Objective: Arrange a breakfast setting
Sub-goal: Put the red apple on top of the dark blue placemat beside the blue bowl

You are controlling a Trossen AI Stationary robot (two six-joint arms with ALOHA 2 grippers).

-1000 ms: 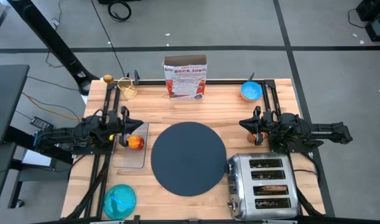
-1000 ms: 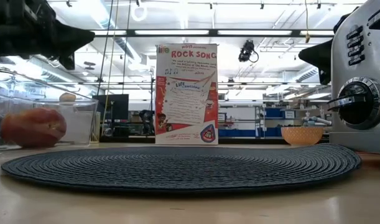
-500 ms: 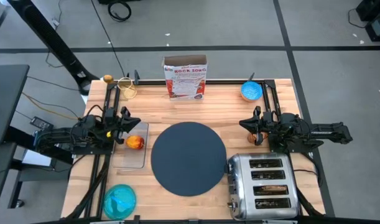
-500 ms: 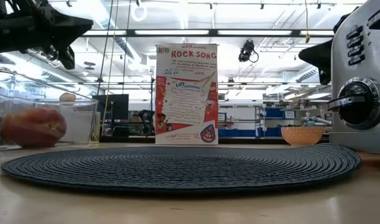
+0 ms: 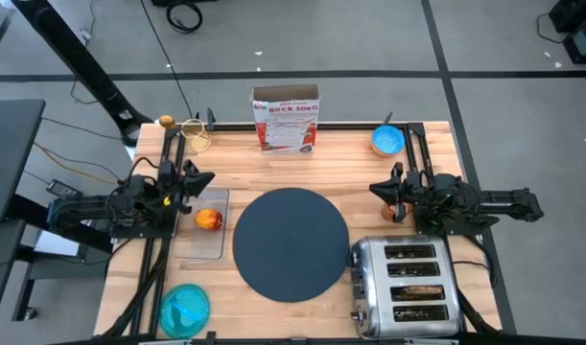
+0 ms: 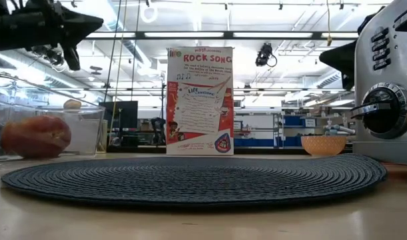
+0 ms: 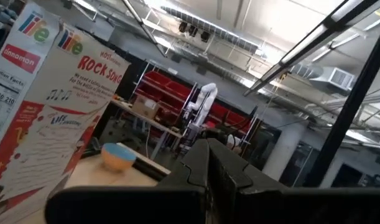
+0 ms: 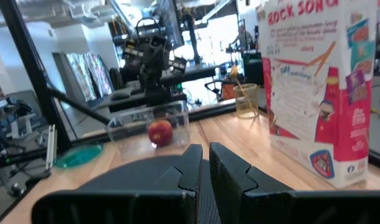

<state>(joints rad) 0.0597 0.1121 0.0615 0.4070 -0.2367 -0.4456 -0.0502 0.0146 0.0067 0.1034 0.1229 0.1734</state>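
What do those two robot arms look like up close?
Both arms are dark, nearly black, jointed and boxy. The left gripper shows small yellow marks and thin cables along its wrist. The right gripper ends in two flat, blunt dark fingers.

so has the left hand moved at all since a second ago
Yes. The left hand, shut and empty, has risen a little, staying near the apple in the clear tray.

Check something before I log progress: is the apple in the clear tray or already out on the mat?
In the tray. The apple sits inside the clear tray, left of the bare mat.
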